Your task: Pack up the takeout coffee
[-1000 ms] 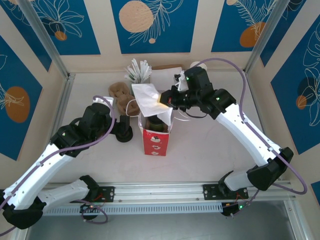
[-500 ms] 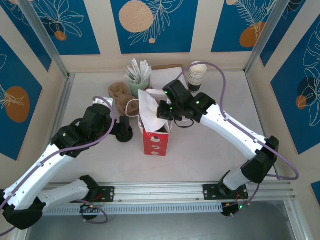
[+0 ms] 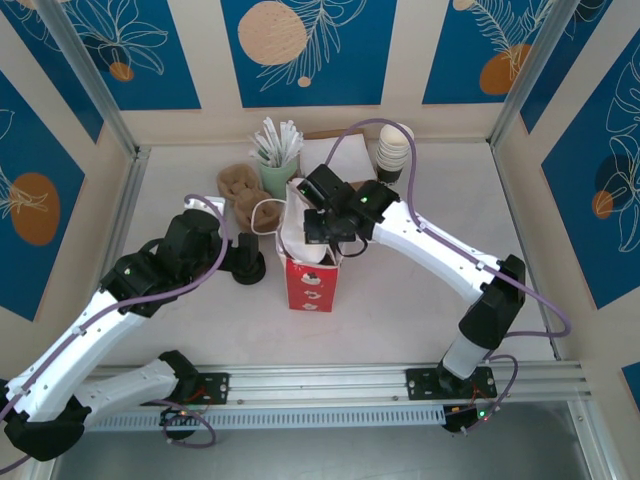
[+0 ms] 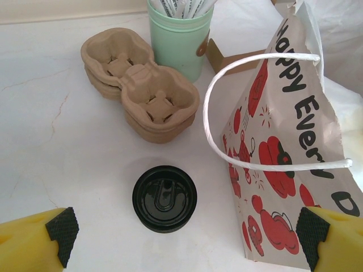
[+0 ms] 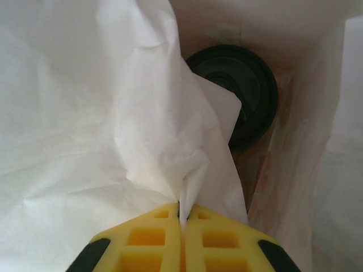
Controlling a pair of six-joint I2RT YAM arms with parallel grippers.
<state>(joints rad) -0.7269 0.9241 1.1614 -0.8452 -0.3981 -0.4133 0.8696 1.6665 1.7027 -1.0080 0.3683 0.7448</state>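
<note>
White table (image 3: 420,300): right fingers (image 5: 164,229) pinch tissue (image 5: 113,113) half-covering takeout coffee (image 5: 249,85); left fingers (image 4: 34,241) spread, empty, near lids (image 4: 164,198).

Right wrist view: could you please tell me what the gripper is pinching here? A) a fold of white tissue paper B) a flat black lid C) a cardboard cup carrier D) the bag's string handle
A: the right gripper is shut on a fold of white tissue paper, with the takeout coffee showing its black lid beyond it in the bag.
</note>
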